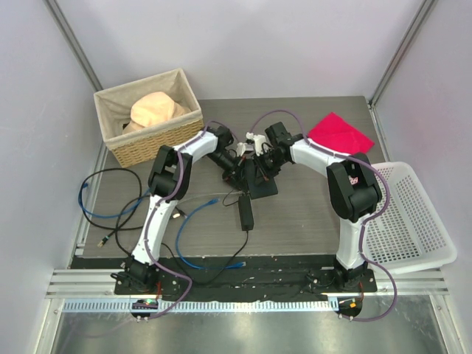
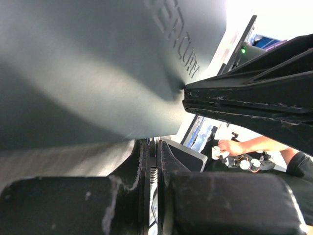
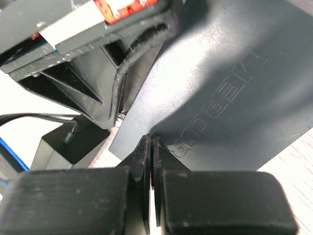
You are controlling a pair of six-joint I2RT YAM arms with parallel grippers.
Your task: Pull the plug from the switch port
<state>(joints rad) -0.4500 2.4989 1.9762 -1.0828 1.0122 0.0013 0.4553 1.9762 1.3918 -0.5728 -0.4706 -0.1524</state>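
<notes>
Matte-black switch lies mid-counter between the two arms, its face filling each wrist view. The left hand pinches a thin cable's plug; the right hand has fingers pressed together, nothing visibly between them. I can partly see the plug. Likely risks: pulling with the box unpinned would drag or tip it, and the crowded hands could collide.

Switch: flat matte-black rectangular box, at centre of table.
Broad face plain, with embossed lettering near one edge; edges straight, corners sharp. Set slightly askew. Socket row hidden in all views.
</notes>
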